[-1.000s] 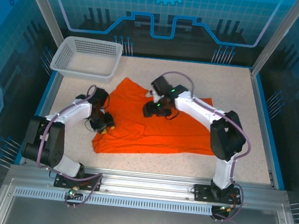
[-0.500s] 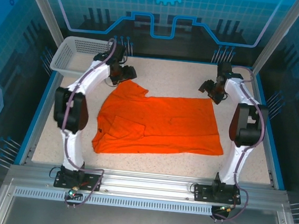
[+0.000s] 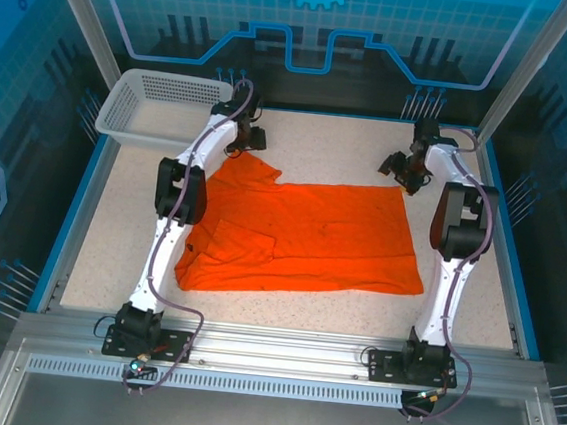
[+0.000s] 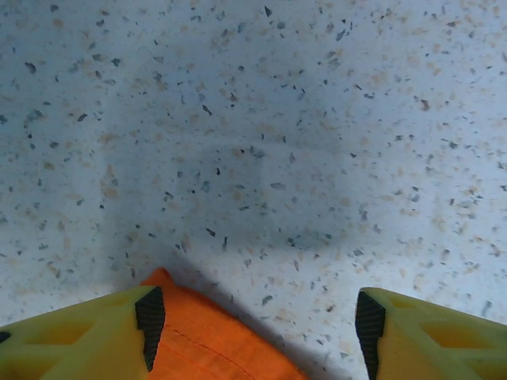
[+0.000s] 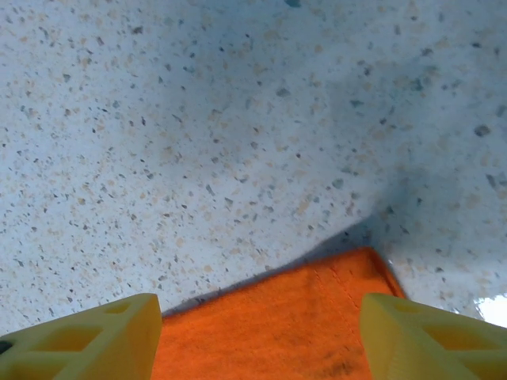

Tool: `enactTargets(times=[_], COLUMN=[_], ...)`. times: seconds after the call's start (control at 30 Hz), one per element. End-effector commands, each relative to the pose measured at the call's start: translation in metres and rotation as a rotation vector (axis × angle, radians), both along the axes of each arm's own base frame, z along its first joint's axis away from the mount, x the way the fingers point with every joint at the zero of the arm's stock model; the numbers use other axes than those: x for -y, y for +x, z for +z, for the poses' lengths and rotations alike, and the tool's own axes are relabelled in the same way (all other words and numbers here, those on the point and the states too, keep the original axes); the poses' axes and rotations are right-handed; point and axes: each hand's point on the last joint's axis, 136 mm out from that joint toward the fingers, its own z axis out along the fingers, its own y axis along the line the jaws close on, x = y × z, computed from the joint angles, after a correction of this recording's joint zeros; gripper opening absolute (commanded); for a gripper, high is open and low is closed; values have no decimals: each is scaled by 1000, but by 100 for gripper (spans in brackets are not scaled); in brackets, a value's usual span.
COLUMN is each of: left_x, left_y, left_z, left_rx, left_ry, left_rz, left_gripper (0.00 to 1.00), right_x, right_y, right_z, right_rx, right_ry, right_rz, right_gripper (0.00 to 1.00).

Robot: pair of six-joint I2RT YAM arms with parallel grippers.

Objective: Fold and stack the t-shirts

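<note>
One bright orange t-shirt (image 3: 312,233) lies spread flat on the speckled table, with a flap folded over at its near left. My left gripper (image 3: 244,140) hovers open at the shirt's far left corner. In the left wrist view that orange corner (image 4: 206,348) lies by the left finger (image 4: 95,336) of the gripper (image 4: 259,323), not pinched. At the far right corner hangs my right gripper (image 3: 402,171), also open. In the right wrist view the hemmed corner (image 5: 309,317) lies on the table between the yellow fingers (image 5: 428,336) of the gripper (image 5: 257,336).
A white mesh basket (image 3: 122,117) stands at the far left corner, close to my left arm. Blue rails (image 3: 495,203) border the table. Bare speckled tabletop (image 3: 321,141) runs along the far side between the two grippers.
Both arms swung out to the shirt's far corners, and the shirt now lies spread wide. The left gripper has opened and shifted slightly right.
</note>
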Motion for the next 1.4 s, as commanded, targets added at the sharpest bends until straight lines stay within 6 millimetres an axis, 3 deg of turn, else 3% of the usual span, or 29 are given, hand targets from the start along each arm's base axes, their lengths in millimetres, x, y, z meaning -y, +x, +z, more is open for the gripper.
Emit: enactTargets(times=[0.0,0.13,0.43,0.63,0.77,0.8,0.87,0.97,1.23,1.37], left_x=[-7,-15,-13,-10,-14,-14,-13,-11,-11,-9], left_y=[14,6,-11,-11,-16,-17,-19,-20,-20,-17], left_z=[4,-4,-14,-15,-20,-20,-21,-24,-22,-17], left_rx=[53,12,-43,-60,-87,-92,-99,-107,-103,-87], left_ry=[67,80,52,27,1,0,-5,-14,-16,-21], left_rz=[-43,-34,-54,-66,-50,-51,-55,-60,-60,-66], left_gripper=[67,66,68,53,57,58,57,51,32,20], right_x=[-2,-2,6,11,20,22,24,27,43,40], right_y=[11,12,16,15,13,14,15,12,-7,-5], right_z=[-1,-5,-11,-24,-21,-7,4,8,-9,-15], right_rx=[25,21,9,-33,-24,8,36,37,-29,-52], right_ry=[30,34,49,51,45,47,48,35,14,31], right_rz=[31,39,14,-1,-32,-39,-39,-29,-67,-56], right_gripper=[67,67,64,58,58,58,59,59,58,53])
